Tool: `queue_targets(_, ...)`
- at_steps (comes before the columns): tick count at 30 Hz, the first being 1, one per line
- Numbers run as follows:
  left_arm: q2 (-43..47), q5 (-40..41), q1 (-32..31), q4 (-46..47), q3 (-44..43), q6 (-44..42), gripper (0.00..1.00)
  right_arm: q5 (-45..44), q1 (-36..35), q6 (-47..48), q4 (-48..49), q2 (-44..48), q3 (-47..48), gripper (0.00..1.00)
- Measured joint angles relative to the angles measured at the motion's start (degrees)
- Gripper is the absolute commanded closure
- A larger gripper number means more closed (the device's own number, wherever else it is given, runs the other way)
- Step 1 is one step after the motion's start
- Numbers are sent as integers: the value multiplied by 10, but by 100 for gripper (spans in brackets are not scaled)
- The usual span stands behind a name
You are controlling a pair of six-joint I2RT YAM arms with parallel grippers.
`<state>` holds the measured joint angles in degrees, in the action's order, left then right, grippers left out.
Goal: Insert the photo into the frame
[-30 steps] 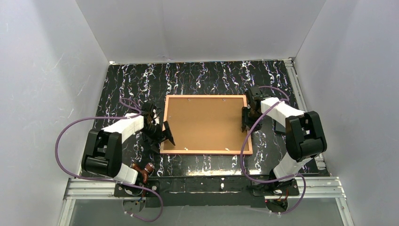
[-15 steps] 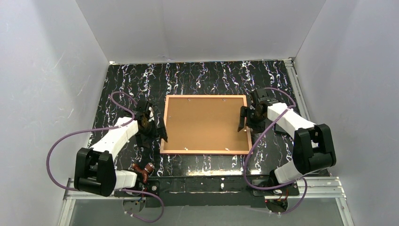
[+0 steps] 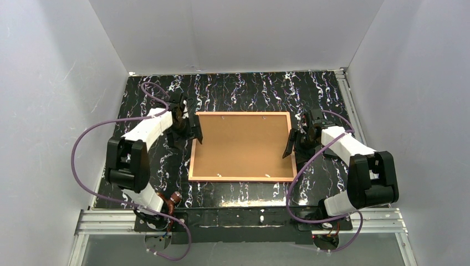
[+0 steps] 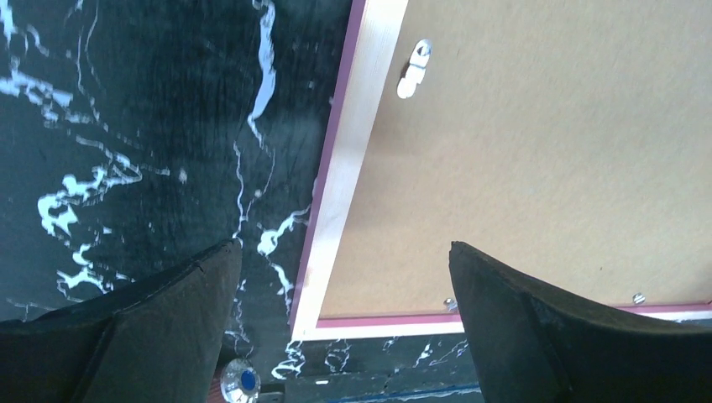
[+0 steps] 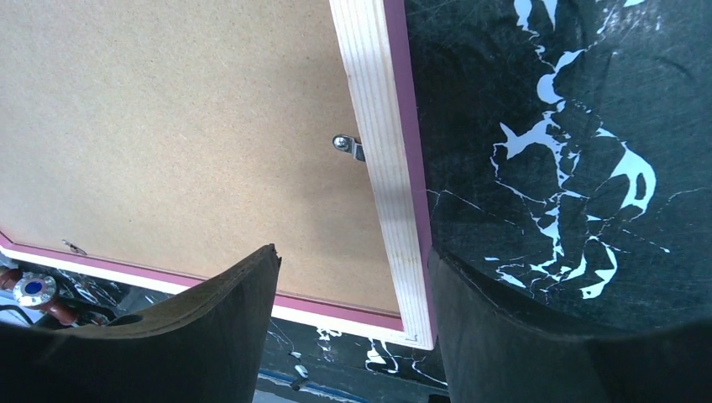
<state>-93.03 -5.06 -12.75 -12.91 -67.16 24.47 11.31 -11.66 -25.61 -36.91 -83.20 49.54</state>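
Note:
The frame [image 3: 241, 179] lies face down in the middle of the table, its pale wood rim [image 4: 357, 117] edged in pink-red. A plain brown backing board [image 3: 242, 145] fills it, with small metal clips [image 4: 416, 67] [image 5: 348, 145] at the edges. The photo is hidden. My left gripper [image 3: 192, 129] hovers open over the frame's left edge, toward the far corner; in the left wrist view the left gripper [image 4: 344, 248] straddles the rim with nothing held. My right gripper [image 3: 291, 145] is open over the right edge, and the right gripper [image 5: 353, 252] has the rim [image 5: 369, 84] between its fingers without touching it.
White walls close in the black marbled table [image 3: 244, 91] on three sides. A metal rail [image 3: 244, 219] runs along the near edge by the arm bases. Purple cables [image 3: 83, 138] loop beside each arm. A blue-centred metal fitting [image 4: 242, 379] sits near the left base.
The left gripper moved from the frame's near-left corner up along the left edge toward the far side. The right gripper drew back rightward off the board to the right edge and opened wider.

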Motion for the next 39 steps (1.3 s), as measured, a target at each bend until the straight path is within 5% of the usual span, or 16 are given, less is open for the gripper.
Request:
queue_targets(15, -193, 17, 0, -5, -165, -32, 20, 15, 4, -4, 12, -10, -6, 30)
queue_targets(27, -226, 11, -1, 2, -170, -49, 31, 16, 4, -3, 16, -26, -6, 31)
queue_targets(35, -226, 6, -4, 5, -172, -60, 92, 16, 4, -2, 22, -35, -6, 31)
queue_targets(39, -226, 0, -3, 2, -173, -68, 100, 17, 4, -1, 23, -36, -6, 31)
